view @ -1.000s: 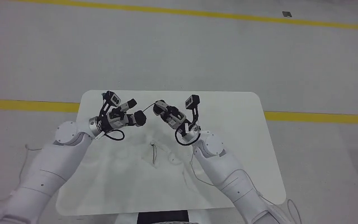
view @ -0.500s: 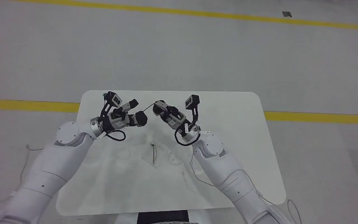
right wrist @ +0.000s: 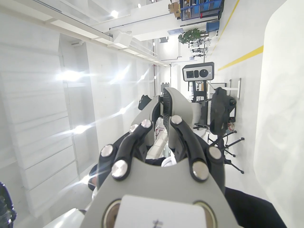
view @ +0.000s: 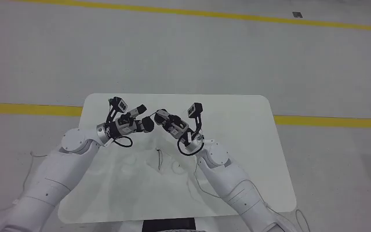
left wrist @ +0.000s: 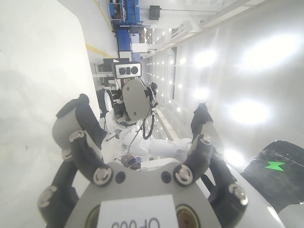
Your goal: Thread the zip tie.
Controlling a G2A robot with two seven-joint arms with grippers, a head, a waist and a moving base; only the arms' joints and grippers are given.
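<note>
Above the table (view: pixel 243 116), the left claw (left wrist: pixel 141 103) gapes wide and the right claw (right wrist: pixel 159 100) is pinched narrow. A thin strand, likely the zip tie (view: pixel 152 113), sits between the 2. It is probably light, springy and slippery, so grip near its tip.

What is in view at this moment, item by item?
zip tie: 1, dark, thin, apparently held at the right gripper's tip; hard to make out
small bits: a few, thin, on the table nearer the robot than the grippers
table: 1, white, rounded corners
floor lines: 2, yellow, one running past the table, one farther off
floor mark: 1, dark, by the farther line
left gripper: 1, black and grey, open, facing the right gripper
right gripper: 1, grey and black, shut, above the table
</note>
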